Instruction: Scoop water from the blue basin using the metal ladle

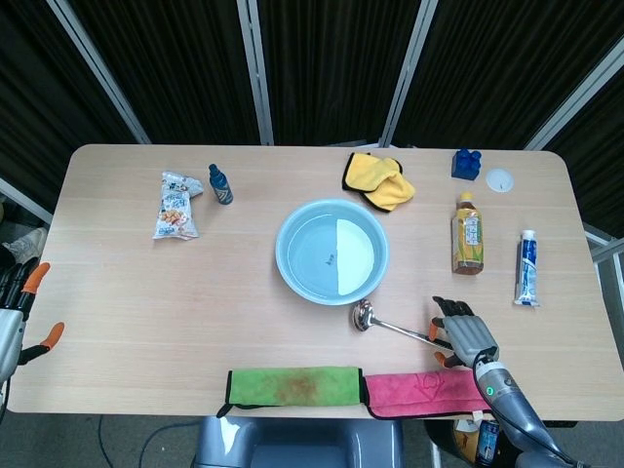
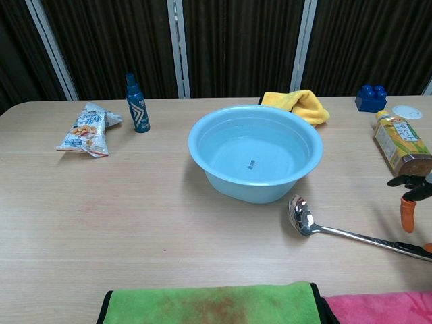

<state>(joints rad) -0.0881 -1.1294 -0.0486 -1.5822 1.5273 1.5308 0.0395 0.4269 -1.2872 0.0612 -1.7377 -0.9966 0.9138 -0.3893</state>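
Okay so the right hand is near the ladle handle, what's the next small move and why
Probably lower the right hand and close it on the ladle handle. The hand hovers over the handle's end with fingers apart, and the ladle lies flat on the table beside the blue basin.

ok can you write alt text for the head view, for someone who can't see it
The right hand hovers open over the handle end of a metal ladle lying on a wooden table, just in front of a blue basin of water. The left hand waits open at the table's far left edge.
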